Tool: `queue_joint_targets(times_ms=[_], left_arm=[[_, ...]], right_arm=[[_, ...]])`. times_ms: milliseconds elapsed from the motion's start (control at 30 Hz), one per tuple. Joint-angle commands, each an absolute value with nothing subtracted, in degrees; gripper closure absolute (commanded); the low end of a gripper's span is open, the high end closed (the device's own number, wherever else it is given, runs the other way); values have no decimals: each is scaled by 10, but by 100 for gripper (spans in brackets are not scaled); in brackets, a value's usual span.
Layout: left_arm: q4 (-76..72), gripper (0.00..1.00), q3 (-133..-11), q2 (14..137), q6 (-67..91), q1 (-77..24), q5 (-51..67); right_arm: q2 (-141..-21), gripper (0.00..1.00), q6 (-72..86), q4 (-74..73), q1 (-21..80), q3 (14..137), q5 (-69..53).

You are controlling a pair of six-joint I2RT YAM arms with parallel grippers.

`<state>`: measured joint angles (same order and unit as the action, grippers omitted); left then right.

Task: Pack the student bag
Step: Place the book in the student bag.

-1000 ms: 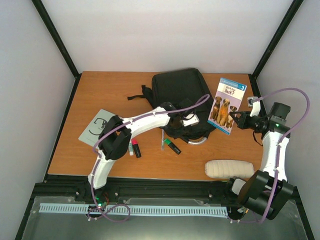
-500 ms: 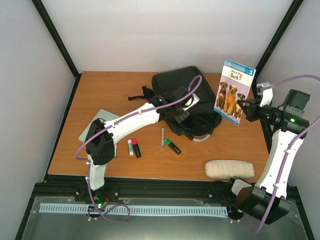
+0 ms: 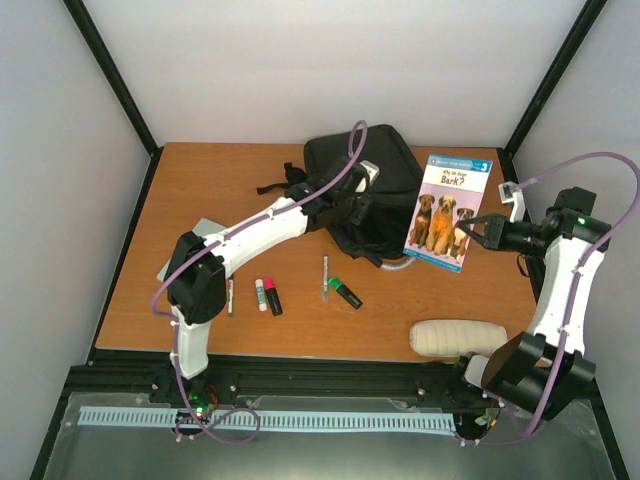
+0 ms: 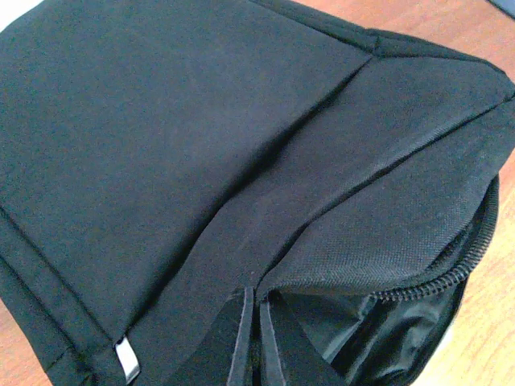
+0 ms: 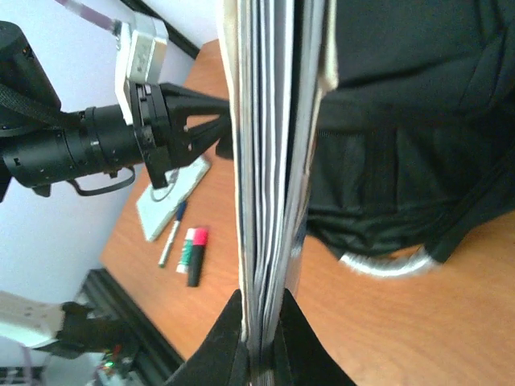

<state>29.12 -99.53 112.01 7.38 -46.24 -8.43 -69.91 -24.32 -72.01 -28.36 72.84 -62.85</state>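
Observation:
The student bag [image 3: 345,165], a black backpack, lies at the back middle of the table. My left gripper [image 3: 362,203] is shut on the bag's fabric beside the open zip, and the left wrist view shows its jaws [image 4: 257,301] pinching a fold of the bag [image 4: 201,121]. My right gripper [image 3: 478,237] is shut on the right edge of a thin book with dogs on the cover [image 3: 445,212], held tilted above the table just right of the bag. In the right wrist view the book [image 5: 269,161] stands edge-on between the jaws [image 5: 261,322], with the bag [image 5: 402,121] behind it.
A cream rolled pouch [image 3: 460,338] lies front right. In front of the bag lie a pink-and-black marker, a white-and-green stick, a green marker [image 3: 346,292] and two pens [image 3: 325,277]. A grey notebook [image 3: 172,264] lies under the left arm. The bag's silver handle loop [image 3: 392,267] sticks out forward.
The left gripper has pulled the bag's fabric back and up, away from me. The right gripper lifted the book a little higher.

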Motion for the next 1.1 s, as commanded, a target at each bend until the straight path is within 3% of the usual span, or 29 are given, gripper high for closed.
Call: queue_joint_targets(times_ms=[0, 467, 1067], left_arm=[[232, 99, -1041, 1106, 121, -452, -89], [273, 99, -1211, 1169, 154, -446, -51], [180, 99, -987, 1024, 119, -446, -17]], right_arm=[[-722, 97, -272, -805, -284, 746, -689], [-623, 97, -168, -748, -190, 629, -629], [-842, 97, -148, -717, -142, 665, -651]])
